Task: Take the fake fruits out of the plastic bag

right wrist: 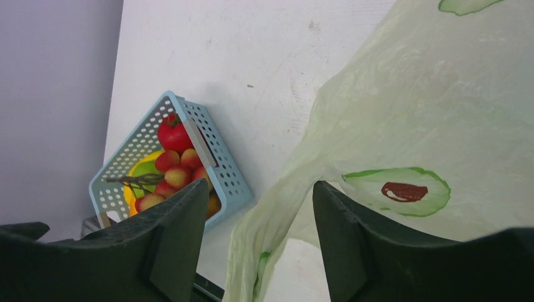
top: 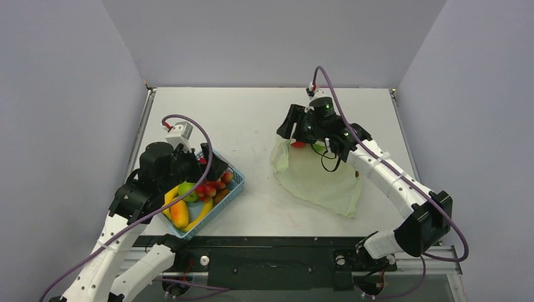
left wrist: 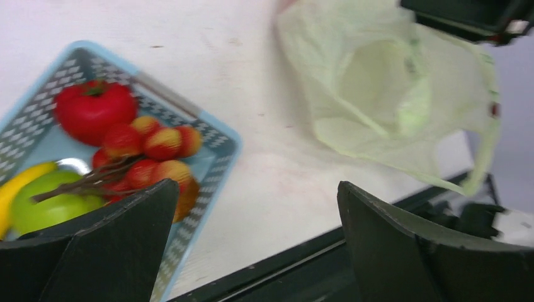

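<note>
The plastic bag [top: 321, 182] lies crumpled on the right half of the table, pale yellow-green with avocado prints [right wrist: 406, 190]. My right gripper [right wrist: 259, 189] hovers over its far left end, open, with a loose strip of bag [right wrist: 264, 251] hanging between the fingers. Something small and red [top: 298, 145] shows at the bag's edge under that gripper; I cannot tell what it is. A light green round fruit [left wrist: 47, 204] and a red-pink berry cluster [left wrist: 151, 151] lie in the blue basket [top: 217, 211]. My left gripper [left wrist: 258, 239] stands wide open and holds nothing, above the basket's right side.
The basket [left wrist: 217, 129] also holds a glossy red tomato [left wrist: 94, 110] and yellow bananas [top: 179, 212]. It sits near the table's front left, close to the black front rail [top: 271, 255]. Grey walls close in on both sides.
</note>
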You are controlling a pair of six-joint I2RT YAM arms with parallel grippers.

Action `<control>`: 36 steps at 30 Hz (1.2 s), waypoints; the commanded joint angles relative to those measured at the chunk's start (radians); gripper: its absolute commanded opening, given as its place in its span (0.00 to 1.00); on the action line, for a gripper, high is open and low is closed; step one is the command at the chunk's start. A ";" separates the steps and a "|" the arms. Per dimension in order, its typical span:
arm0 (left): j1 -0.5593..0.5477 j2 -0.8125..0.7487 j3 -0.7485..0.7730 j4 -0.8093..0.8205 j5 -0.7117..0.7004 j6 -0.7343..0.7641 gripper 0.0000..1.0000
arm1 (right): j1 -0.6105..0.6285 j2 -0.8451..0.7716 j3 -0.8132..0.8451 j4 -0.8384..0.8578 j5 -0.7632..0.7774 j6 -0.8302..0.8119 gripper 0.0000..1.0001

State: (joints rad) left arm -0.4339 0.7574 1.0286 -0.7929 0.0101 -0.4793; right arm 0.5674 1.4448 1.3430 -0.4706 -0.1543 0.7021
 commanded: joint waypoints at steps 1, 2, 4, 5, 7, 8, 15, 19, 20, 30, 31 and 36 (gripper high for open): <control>0.002 0.009 -0.073 0.323 0.409 -0.121 0.97 | 0.012 -0.121 0.020 -0.135 0.013 -0.119 0.61; -0.001 0.011 -0.098 0.441 0.480 -0.158 0.97 | 0.012 -0.164 0.005 -0.151 0.026 -0.126 0.61; -0.032 0.015 -0.167 0.608 0.519 -0.252 0.97 | 0.011 -0.224 -0.006 -0.203 0.039 -0.143 0.63; -0.066 0.016 -0.199 0.649 0.523 -0.290 0.97 | 0.012 -0.242 -0.007 -0.249 0.053 -0.154 0.63; -0.141 0.027 -0.215 0.726 0.487 -0.303 0.97 | 0.011 -0.300 -0.013 -0.313 0.089 -0.163 0.64; -0.170 0.034 -0.212 0.745 0.455 -0.298 0.97 | 0.011 -0.335 -0.014 -0.338 0.122 -0.166 0.65; -0.504 0.214 -0.092 0.774 0.299 -0.194 0.97 | -0.028 -0.484 -0.003 -0.702 0.499 -0.061 0.67; -0.646 0.367 -0.011 0.777 0.204 -0.148 0.97 | -0.043 -0.586 -0.097 -0.835 0.607 0.035 0.68; -0.682 0.421 0.020 0.801 0.180 -0.140 0.97 | -0.045 -0.605 -0.120 -0.851 0.605 0.048 0.68; -0.802 0.660 0.192 0.692 -0.166 -0.057 0.97 | -0.043 -0.706 -0.399 -0.729 0.514 0.079 0.65; -0.820 0.665 0.190 0.700 -0.214 -0.053 0.97 | -0.042 -0.705 -0.403 -0.714 0.509 0.075 0.61; -0.883 0.700 0.145 0.766 -0.387 -0.040 0.95 | -0.041 -0.700 -0.442 -0.598 0.478 0.037 0.48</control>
State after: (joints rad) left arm -1.2724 1.4410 1.1648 -0.0925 -0.1822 -0.5522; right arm 0.5243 0.7437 0.9215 -1.2041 0.3397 0.7677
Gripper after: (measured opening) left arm 0.959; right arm 0.522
